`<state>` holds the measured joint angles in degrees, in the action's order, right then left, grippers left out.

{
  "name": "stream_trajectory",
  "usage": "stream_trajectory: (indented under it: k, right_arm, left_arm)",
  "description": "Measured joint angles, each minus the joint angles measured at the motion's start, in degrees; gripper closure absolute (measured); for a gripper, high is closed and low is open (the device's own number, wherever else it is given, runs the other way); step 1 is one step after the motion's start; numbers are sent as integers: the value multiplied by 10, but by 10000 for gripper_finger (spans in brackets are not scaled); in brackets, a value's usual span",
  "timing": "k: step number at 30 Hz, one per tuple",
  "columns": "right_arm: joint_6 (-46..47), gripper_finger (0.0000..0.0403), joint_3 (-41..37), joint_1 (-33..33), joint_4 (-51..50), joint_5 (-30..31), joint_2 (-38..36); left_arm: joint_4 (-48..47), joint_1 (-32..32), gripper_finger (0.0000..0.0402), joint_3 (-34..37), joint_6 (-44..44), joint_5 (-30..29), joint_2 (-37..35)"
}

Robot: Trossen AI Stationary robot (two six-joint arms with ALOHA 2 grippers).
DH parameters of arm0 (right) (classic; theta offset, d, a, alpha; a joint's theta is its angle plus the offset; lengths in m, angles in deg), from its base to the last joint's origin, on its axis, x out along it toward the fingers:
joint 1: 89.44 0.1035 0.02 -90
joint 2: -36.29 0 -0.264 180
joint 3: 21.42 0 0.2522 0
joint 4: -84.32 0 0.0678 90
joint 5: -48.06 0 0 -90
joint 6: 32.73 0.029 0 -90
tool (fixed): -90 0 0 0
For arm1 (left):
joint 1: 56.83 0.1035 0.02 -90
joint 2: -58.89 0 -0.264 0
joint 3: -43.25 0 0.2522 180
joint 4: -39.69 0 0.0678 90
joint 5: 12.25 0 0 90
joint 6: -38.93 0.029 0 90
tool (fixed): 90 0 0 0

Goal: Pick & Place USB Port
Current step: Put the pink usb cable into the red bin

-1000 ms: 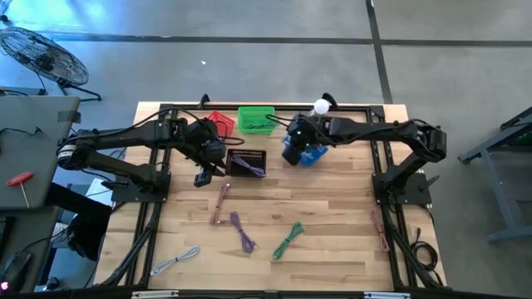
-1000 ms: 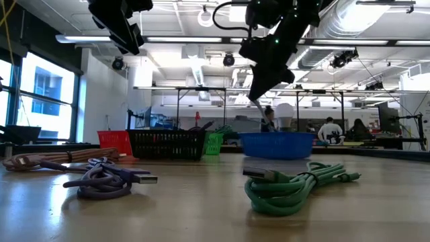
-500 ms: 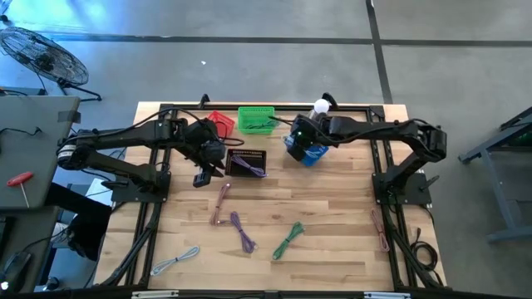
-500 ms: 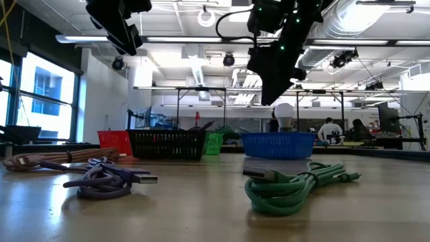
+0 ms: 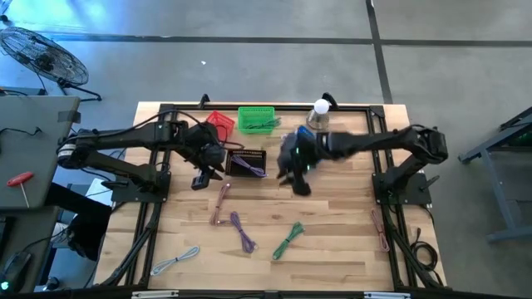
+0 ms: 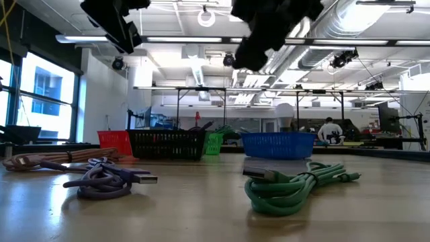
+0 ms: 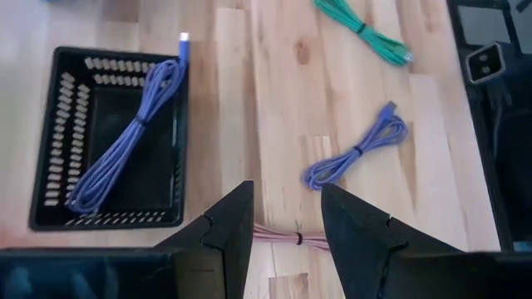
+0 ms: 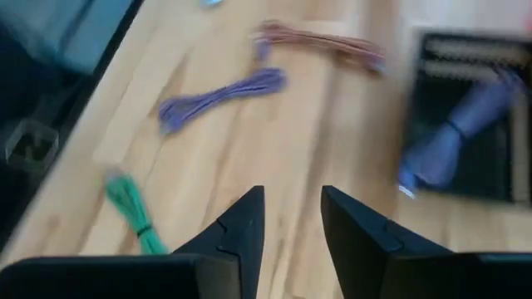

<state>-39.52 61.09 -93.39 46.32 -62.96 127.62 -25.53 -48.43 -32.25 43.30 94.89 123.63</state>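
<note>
A green USB cable [image 5: 288, 239], coiled and tied, lies on the table [image 5: 332, 216]; both claws hover spread and empty.

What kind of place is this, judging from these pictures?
Probably a robotics lab or workshop. The low view shows exposed ceiling ducts and distant workbenches. From above, a wooden table stands on bare concrete floor near a floor fan.
</note>
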Motion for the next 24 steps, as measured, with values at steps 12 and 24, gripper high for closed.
stream_trajectory:
  k: [12,24]
  right_arm:
    - [-8,299,80,235,-20,287,0]
    - [442,287,127,355,-337,342,0]
  left_arm:
    - [91,-168,263,0,-55,-50,-86]
    - [110,-402,263,0,-155,-291,-117]
